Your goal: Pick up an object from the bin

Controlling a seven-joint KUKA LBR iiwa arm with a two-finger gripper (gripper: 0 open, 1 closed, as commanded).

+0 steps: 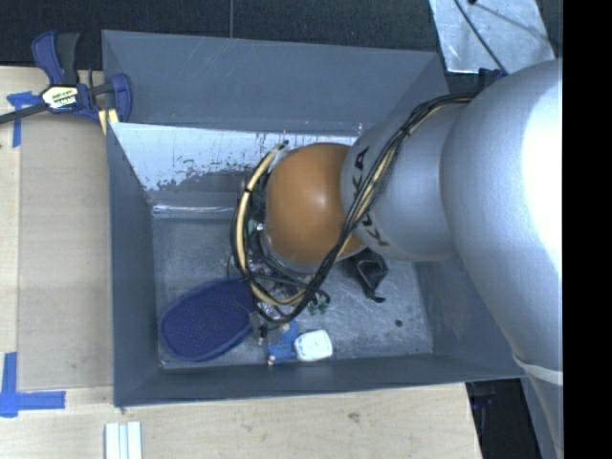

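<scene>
Orange cover, cables hiding gripper; its spread impossible to tell. Blue oval pad, white piece lying just beside; arm half-covering black thing.

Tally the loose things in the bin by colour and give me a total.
Dark blue: 1, the flat oval thing at the front left.
White with blue: 1, the small white piece at the front.
Black: 1, the small black piece further right.
Total: 3 in sight. The arm covers part of the bin floor, so more may lie beneath.
</scene>
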